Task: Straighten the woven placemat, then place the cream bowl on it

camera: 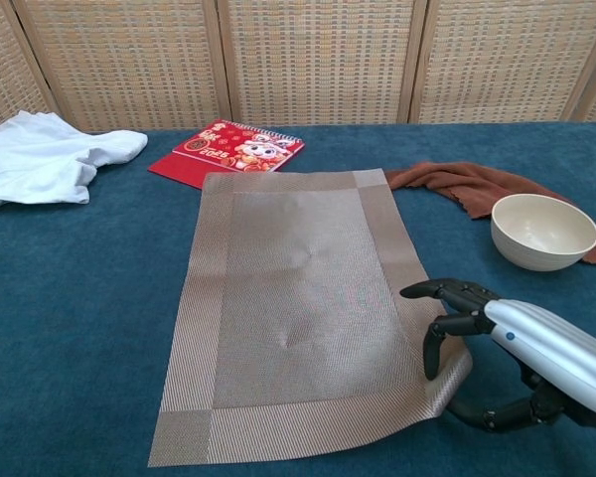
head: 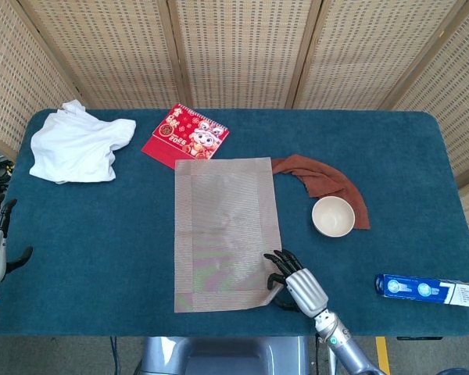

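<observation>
Chest view shows your right hand pinching the lifted near right corner of the woven placemat, thin and floppy on the blue table, so hold this edge and drag gently, I think.

grey-brown woven placemat with darker border, cream bowl, rust-brown cloth, red patterned calendar, white cloth, teal table.
</observation>
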You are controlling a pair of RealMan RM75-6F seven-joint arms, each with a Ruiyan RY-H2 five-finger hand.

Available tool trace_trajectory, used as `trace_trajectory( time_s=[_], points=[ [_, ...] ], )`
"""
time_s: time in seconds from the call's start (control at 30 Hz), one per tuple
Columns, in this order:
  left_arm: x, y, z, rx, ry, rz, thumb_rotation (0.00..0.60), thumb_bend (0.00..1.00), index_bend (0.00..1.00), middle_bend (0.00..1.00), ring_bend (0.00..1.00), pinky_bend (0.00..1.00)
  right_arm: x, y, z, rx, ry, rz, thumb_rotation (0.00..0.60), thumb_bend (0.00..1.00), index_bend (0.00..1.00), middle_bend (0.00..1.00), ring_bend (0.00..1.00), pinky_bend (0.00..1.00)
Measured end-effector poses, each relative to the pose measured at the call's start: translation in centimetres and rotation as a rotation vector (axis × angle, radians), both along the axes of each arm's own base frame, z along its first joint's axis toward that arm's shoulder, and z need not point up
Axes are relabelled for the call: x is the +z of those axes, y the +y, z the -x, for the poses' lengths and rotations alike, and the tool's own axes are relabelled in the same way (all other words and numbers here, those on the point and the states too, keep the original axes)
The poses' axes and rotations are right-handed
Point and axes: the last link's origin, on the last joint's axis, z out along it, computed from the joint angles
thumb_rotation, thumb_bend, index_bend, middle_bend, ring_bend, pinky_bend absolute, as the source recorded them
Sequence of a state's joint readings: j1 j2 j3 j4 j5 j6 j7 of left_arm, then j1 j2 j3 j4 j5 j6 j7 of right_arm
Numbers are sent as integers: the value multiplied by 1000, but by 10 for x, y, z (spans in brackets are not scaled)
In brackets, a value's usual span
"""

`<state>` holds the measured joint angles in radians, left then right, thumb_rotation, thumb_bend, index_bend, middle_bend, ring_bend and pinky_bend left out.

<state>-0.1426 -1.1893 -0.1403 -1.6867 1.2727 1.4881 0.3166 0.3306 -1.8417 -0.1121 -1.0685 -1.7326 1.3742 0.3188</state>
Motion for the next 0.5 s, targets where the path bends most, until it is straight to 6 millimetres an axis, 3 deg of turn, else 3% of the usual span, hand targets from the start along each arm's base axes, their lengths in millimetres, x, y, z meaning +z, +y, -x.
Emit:
trace_trajectory(
  time_s=[0.5],
  points=[
    [-1, -1, -1, -4, -1, -2, 600, 228, 99, 0, 0, 0, 18, -5, 13, -27, 6, 56, 600, 518, 641, 232, 0, 0]
  ],
)
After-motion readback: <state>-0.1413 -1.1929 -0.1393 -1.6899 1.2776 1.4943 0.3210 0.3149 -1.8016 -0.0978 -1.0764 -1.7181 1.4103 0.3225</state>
